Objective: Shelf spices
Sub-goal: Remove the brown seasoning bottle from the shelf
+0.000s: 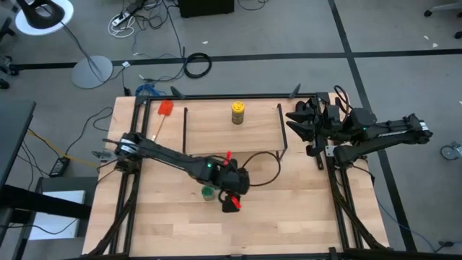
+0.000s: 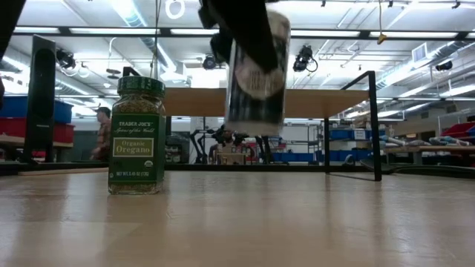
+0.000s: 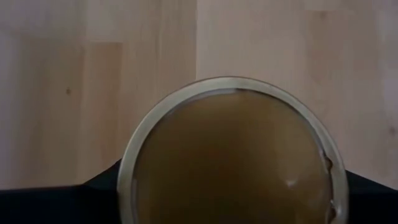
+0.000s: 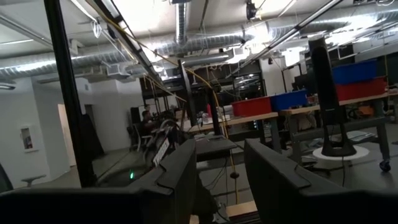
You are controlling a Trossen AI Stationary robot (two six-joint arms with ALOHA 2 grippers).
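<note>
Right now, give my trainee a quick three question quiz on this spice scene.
1. True or false: the yellow-lidded jar stands on the shelf.
2. Which jar stands on the table, off the shelf? A) green-lidded B) yellow-lidded C) none
3. Fill in: the left gripper holds a jar ____ the table.

Key:
1. True.
2. A: the green-lidded jar, labelled Organic Oregano, stands beside the left gripper.
3. Above: the low view shows it lifted clear. The right gripper waits open at the shelf's right end.
</note>
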